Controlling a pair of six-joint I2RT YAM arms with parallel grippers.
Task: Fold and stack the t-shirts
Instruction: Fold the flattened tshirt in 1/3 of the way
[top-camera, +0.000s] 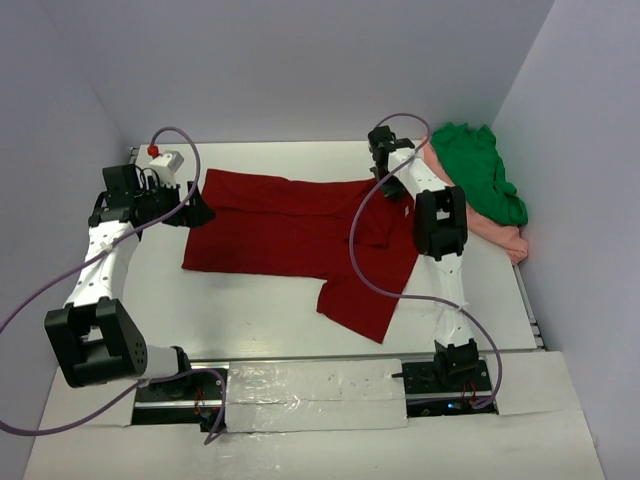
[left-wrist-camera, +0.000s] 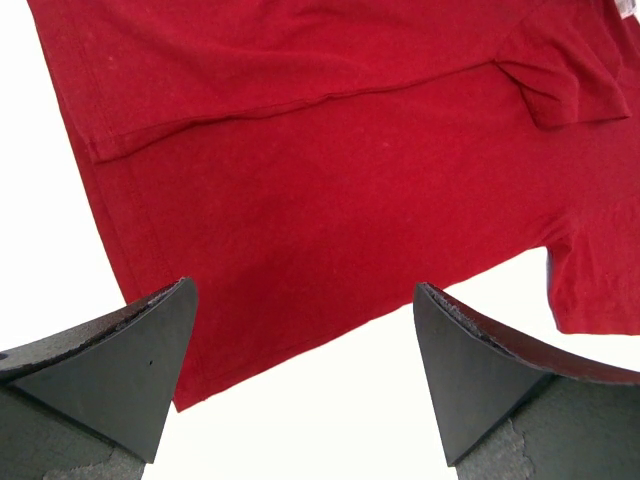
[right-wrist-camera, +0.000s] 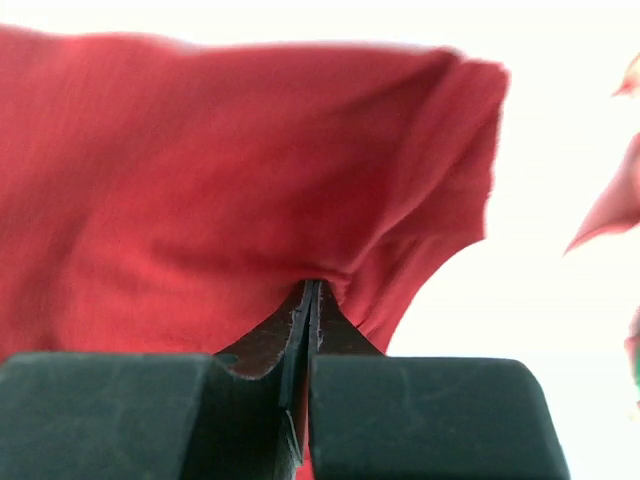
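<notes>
Right gripper (right-wrist-camera: 312, 292) pinched tight on the red shirt (top-camera: 290, 225) at its right end, left gripper (left-wrist-camera: 303, 288) gaping over the left hem, cloth lying lengthwise between them.

Dark red t-shirt (top-camera: 290, 235): spread mostly flat across the middle of the table (top-camera: 250, 310), one sleeve pointing toward the near edge, the cloth bunched at its far right end. Bright green t-shirt (top-camera: 480, 175): crumpled in the far right corner. It lies on the salmon pink t-shirt (top-camera: 503, 238), which shows beneath it.
</notes>
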